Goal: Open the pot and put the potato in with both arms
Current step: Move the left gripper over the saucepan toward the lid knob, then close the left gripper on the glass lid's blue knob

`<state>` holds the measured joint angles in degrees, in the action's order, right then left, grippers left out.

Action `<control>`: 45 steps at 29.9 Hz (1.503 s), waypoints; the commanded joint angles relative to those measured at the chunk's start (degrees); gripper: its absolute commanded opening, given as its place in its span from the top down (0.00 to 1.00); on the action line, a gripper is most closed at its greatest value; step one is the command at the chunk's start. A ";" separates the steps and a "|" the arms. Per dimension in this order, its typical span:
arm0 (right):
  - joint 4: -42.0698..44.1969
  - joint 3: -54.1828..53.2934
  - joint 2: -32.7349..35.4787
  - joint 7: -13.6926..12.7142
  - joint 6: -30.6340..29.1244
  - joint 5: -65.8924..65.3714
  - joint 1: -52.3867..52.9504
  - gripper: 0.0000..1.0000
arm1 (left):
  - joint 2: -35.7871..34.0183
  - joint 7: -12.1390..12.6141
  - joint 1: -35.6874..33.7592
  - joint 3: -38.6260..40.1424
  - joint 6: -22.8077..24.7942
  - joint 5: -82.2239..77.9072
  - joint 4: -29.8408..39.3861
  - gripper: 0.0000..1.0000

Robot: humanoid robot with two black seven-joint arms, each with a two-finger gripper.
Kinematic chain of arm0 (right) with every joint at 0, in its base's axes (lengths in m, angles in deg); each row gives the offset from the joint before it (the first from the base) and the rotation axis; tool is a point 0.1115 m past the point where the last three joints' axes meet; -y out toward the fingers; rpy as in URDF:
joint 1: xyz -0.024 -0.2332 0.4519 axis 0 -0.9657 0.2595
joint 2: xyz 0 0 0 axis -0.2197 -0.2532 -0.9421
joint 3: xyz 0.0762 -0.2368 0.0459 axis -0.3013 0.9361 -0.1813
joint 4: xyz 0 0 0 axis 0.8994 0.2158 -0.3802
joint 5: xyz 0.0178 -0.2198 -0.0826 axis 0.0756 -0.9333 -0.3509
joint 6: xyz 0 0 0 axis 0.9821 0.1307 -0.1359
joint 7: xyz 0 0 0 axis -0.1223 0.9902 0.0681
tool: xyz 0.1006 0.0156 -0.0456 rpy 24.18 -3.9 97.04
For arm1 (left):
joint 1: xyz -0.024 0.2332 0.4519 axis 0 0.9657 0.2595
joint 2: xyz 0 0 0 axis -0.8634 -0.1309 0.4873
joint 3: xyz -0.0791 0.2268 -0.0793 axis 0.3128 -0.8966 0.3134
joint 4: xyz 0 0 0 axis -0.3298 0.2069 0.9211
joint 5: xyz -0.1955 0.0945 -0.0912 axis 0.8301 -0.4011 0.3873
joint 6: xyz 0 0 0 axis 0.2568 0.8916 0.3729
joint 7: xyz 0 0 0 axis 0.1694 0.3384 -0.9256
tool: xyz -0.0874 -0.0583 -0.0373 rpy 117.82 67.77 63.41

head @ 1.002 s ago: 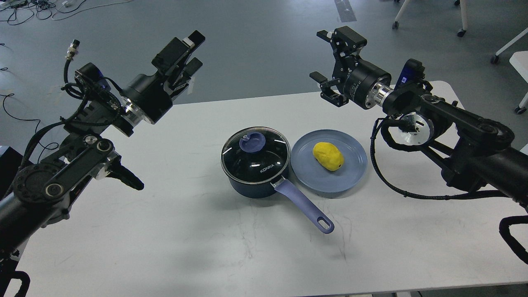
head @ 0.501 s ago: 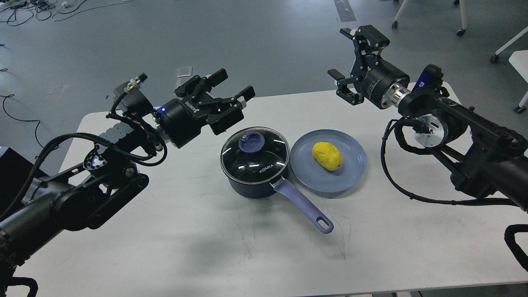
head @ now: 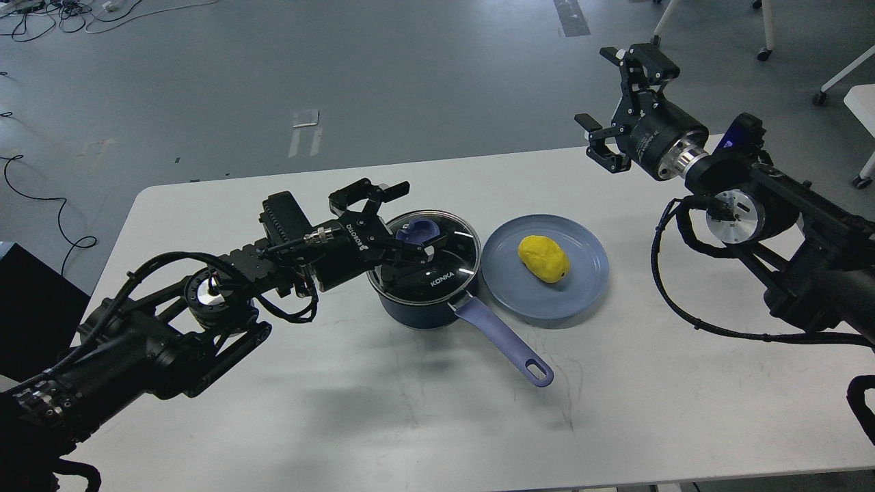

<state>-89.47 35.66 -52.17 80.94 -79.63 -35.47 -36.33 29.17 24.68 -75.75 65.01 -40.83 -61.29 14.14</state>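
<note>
A dark blue pot [head: 418, 306] with a glass lid [head: 448, 270] and a purple knob [head: 417, 231] stands mid-table, its purple handle [head: 502, 339] pointing to the front right. A yellow potato [head: 543, 258] lies on a blue plate [head: 581, 287] just right of the pot. My left gripper [head: 415, 220] is open, low over the lid, its fingers on either side of the knob without closing on it. My right gripper [head: 612, 102] is open and empty, held high above the table's far right edge, well away from the potato.
The white table [head: 342, 410] carries only the pot and plate. Grey floor lies beyond its far edge, with cables at the far left and chair legs [head: 765, 27] at the far right.
My left arm swung down and right, bringing its open gripper from above the table's left side to around the lid knob. My right gripper drifted right.
</note>
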 commanded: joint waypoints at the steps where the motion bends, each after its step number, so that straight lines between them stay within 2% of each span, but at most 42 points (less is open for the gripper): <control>1: -0.03 0.01 0.81 0.00 0.02 0.00 -0.02 0.00 | 0.28 -0.12 0.01 -0.01 -0.01 0.08 -0.45 0.02; 19: -0.03 0.01 2.13 0.00 0.02 0.00 -0.19 0.00 | 0.36 -0.26 -0.08 -5.28 0.34 4.13 -4.05 0.02; 26: -0.03 0.01 2.57 0.18 0.02 0.00 -0.89 0.00 | 1.07 -0.26 -0.25 -5.37 0.34 4.56 -6.16 0.02; 37: 0.06 0.01 3.89 0.26 0.02 0.00 -1.25 0.00 | 1.07 -0.26 -0.70 -5.37 3.15 7.37 -6.51 0.02; 45: 0.06 0.09 4.15 0.44 -0.07 0.00 -1.69 0.00 | 1.15 -0.26 -0.70 -5.46 3.07 7.64 -6.51 0.04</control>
<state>-89.41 35.67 -48.07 81.33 -79.67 -35.47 -37.91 30.24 24.44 -76.44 59.56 -37.74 -53.68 7.63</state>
